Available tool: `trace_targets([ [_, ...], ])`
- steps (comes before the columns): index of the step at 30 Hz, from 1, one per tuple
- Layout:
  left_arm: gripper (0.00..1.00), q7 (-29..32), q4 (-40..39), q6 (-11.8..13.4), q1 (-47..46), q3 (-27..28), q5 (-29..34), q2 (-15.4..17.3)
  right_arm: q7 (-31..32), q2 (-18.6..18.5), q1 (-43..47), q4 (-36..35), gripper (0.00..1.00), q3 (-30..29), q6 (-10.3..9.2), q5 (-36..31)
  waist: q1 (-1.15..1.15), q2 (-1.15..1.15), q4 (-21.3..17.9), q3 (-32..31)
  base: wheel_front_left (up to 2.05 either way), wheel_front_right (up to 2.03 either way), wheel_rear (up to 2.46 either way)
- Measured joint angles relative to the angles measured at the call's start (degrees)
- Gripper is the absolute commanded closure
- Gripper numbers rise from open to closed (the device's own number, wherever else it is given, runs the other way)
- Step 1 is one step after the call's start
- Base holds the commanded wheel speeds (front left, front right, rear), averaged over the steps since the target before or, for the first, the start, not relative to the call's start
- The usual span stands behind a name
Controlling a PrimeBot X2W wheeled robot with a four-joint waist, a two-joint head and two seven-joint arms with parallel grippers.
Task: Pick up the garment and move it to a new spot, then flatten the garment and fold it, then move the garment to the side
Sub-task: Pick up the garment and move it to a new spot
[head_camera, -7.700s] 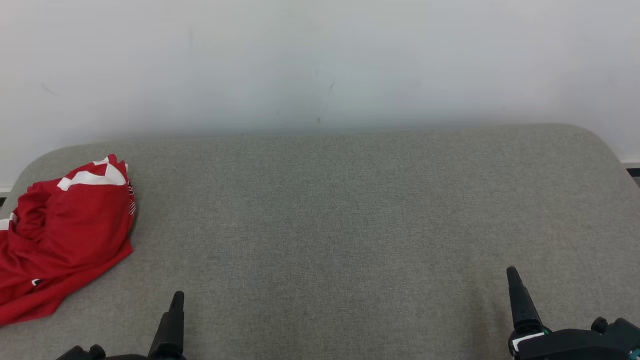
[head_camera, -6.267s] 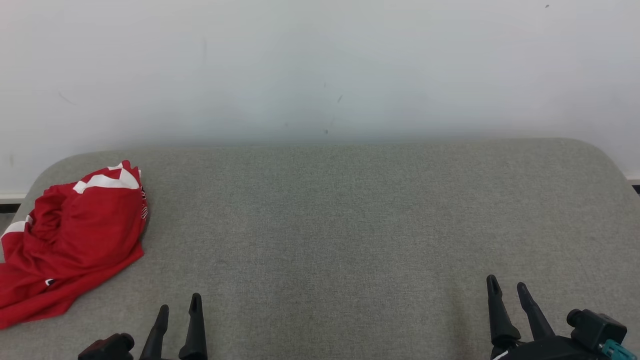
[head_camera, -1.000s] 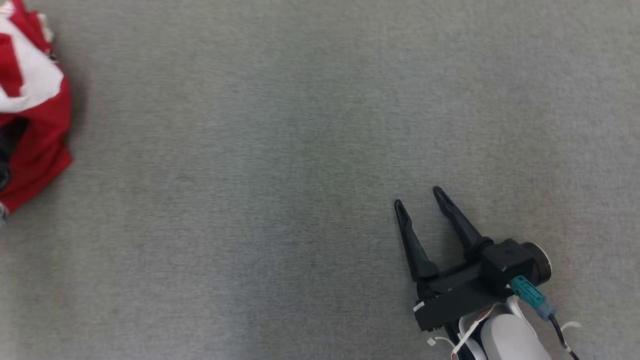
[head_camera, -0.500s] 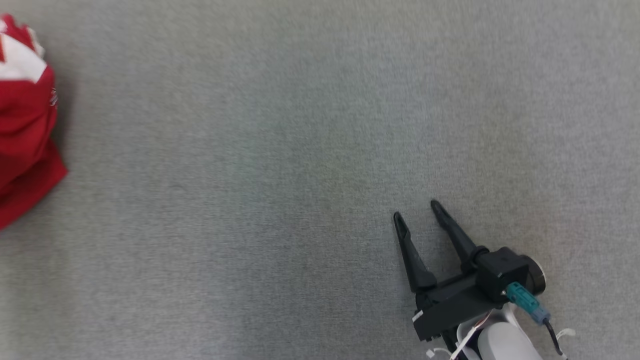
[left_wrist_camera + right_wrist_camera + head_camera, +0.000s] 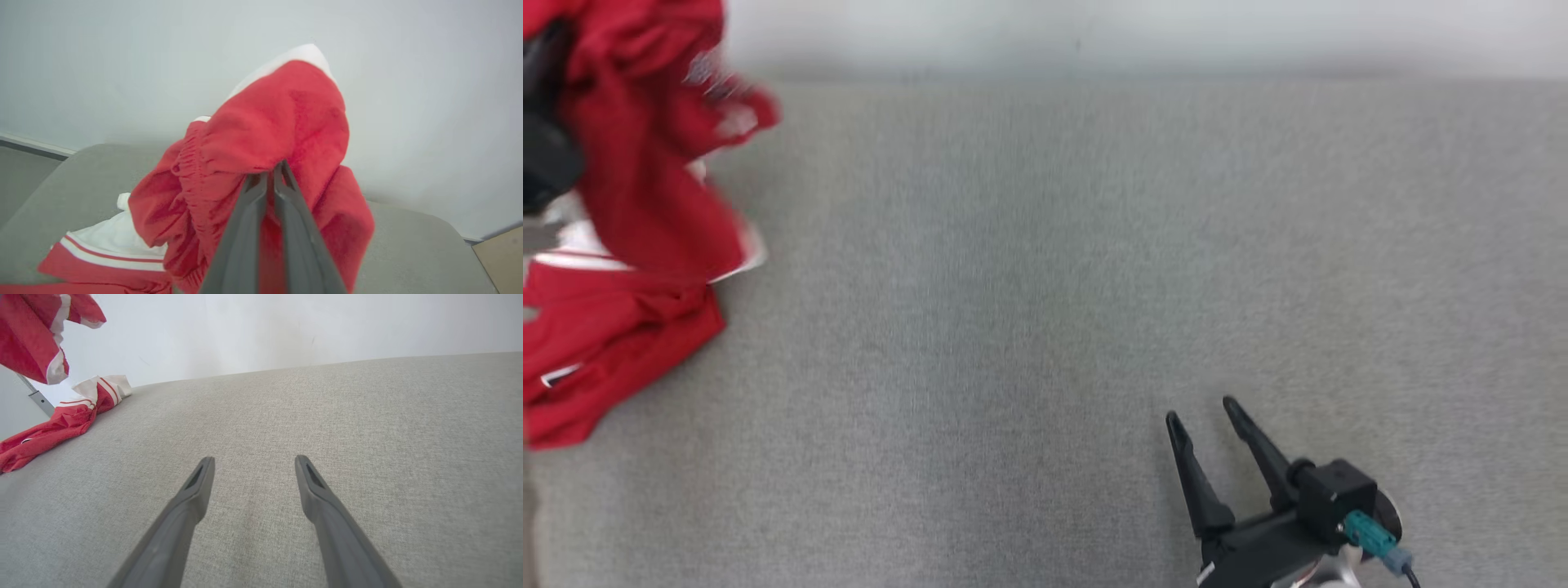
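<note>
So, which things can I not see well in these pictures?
- Head view: raised part of the garment is motion-blurred; the left edge cuts it.
- Left wrist view: folds hide how much cloth the left gripper pinches.
- Right wrist view: garment's left end, cut by the edge.

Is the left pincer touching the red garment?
Touching. In the left wrist view the left pincer is shut on a fold of the red garment, which drapes over its tips.
</note>
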Motion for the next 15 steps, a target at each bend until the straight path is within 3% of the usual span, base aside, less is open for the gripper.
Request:
trace_targets([
  [7,1.0,-0.8,0.1,-4.2,-2.6,-6.0,-2.4,-6.9,-0.2,0.0,2.7,1.0,0.0,0.2,0.0,1.1,-0.01,-0.01,-3.0,-5.2,0.0,0.0,0.0],
  [12,1.0,-3.4,1.6,-7.3,-0.5,-10.9,-2.6,-12.1,0.4,0.0,3.9,0.7,0.0,0.1,0.0,0.9,-0.01,0.0,-7.5,-7.3,0.0,0.0,0.0],
  [15,1.0,-6.2,3.7,-7.8,3.6,-12.8,-2.3,-14.9,0.9,0.0,4.6,0.2,0.0,0.0,0.0,0.3,-0.01,0.0,-10.7,-8.1,0.0,0.0,0.0],
])
